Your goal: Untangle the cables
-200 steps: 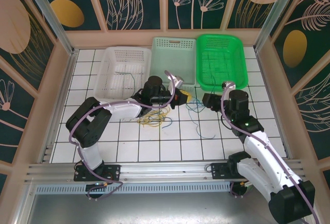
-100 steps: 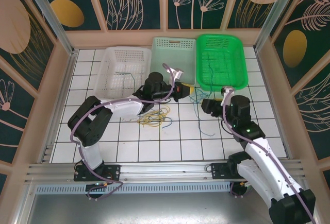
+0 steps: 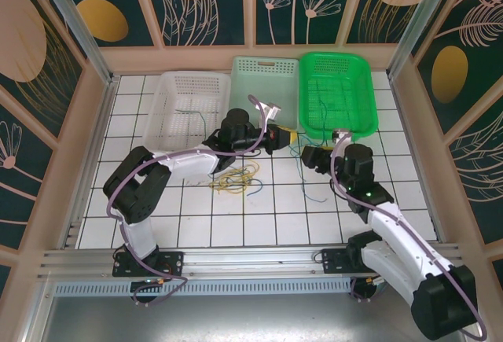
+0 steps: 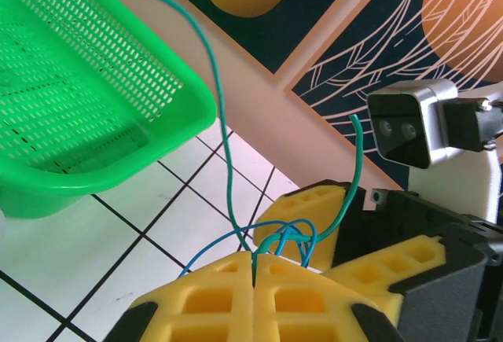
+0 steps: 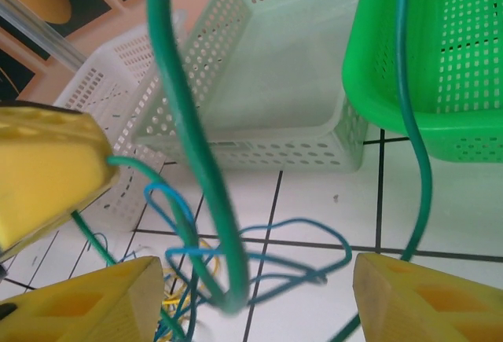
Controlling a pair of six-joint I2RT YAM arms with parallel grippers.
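Two arms [image 3: 157,173], bases bolted to a metal rail [image 3: 236,259] at the bottom edge. The floor is glossy white square tiles [image 3: 196,216] with dark grout.

The cables come in three colours, all string-thin and limp. Yellow cable [image 3: 236,178] lies lower middle in a loose flat heap on the tiles. The strand count is unclear, probably more than one.

Just above the heap is the left gripper [image 4: 253,267]. Its blocky yellow fingers have cut-out pockets and are pressed together, pinching blue cable [image 4: 259,227] and teal cable [image 4: 223,122] at the tips. The blue forms small loops. The teal arcs up toward the upper left of the left wrist view.

Right of it and close by, the right gripper [image 5: 255,299] has its jaws spread wide, with a teal strand curving through the gap.

Three perforated plastic baskets stand in a row along the top: white basket [image 3: 191,75], pale mint basket [image 3: 266,60], bright green basket [image 3: 334,57]. All are rectangular with rounded corners.

Behind them are wood-framed wall panels [image 3: 212,4], dark teal with leaf outlines and orange ovals.
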